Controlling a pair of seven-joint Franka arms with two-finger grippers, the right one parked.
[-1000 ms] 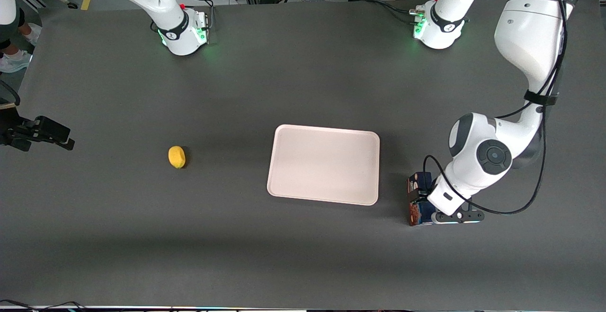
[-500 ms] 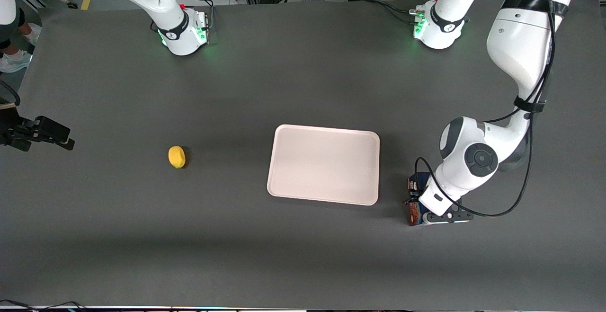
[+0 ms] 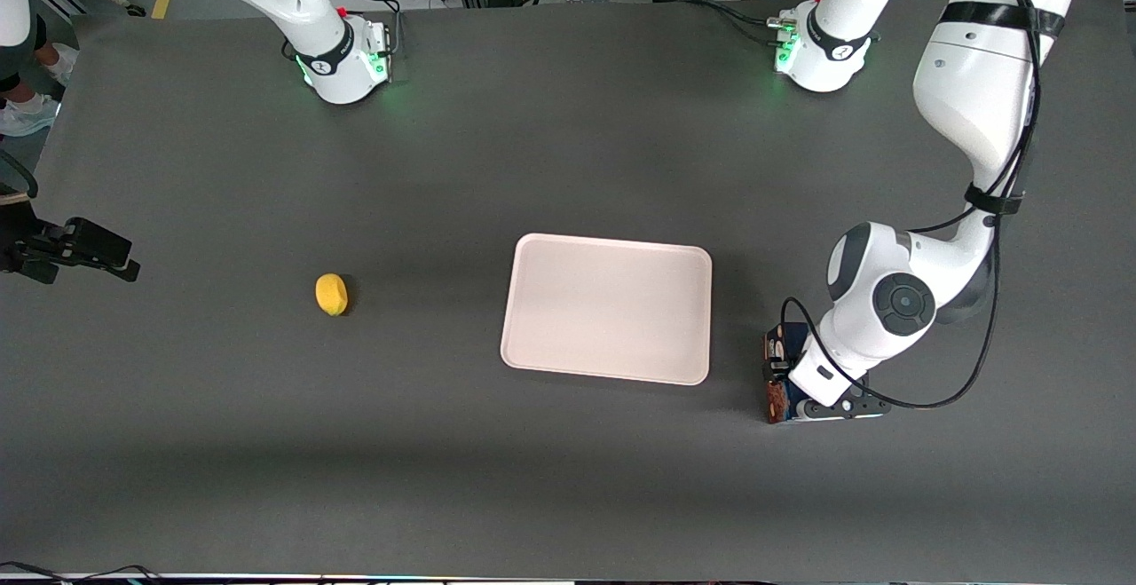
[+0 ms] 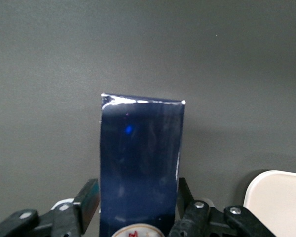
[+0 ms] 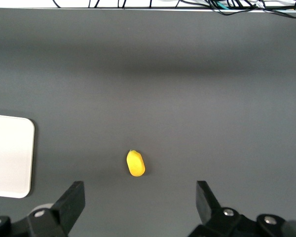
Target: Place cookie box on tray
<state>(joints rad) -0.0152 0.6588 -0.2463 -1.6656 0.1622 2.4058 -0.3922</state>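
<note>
gripper (image 4: 138, 205): down at the cookie box (image 4: 139, 163), one finger (image 4: 88, 196) at each long side of the carton; the fingers look pressed against the box walls, so it seems clenched on the box, though the contact lines are hard to make out.
box, wrist view: navy carton with a glossy face and a sliver of round white logo at its cut-off end; the near end runs out of the picture between the fingers.
box, front view: the cookie box (image 3: 780, 390) sits on the dark table (image 3: 444, 168) toward the working arm's end, just beside the tray (image 3: 607, 308) but apart from it, not on it; brown cookie print shows on the end nearer the front camera.
hidden in front view: the working arm's wrist covers much of the box, and the gripper (image 3: 785, 383) itself is mostly under the wrist, so its fingers cannot be read there.
tray, front view: whole pale rectangle with rounded corners and a low rim, lying flat near the middle of the table.
tray, wrist view: only one rounded corner (image 4: 278, 200) shows, near the box.
tray, parked arm's view: one short end (image 5: 10, 155) shows, the rest cut off.
lemon-like yellow thing (image 3: 331, 294): on the table toward the parked arm's end, well apart from the tray; also seen from the parked arm's wrist (image 5: 135, 163), not from the working wrist.
</note>
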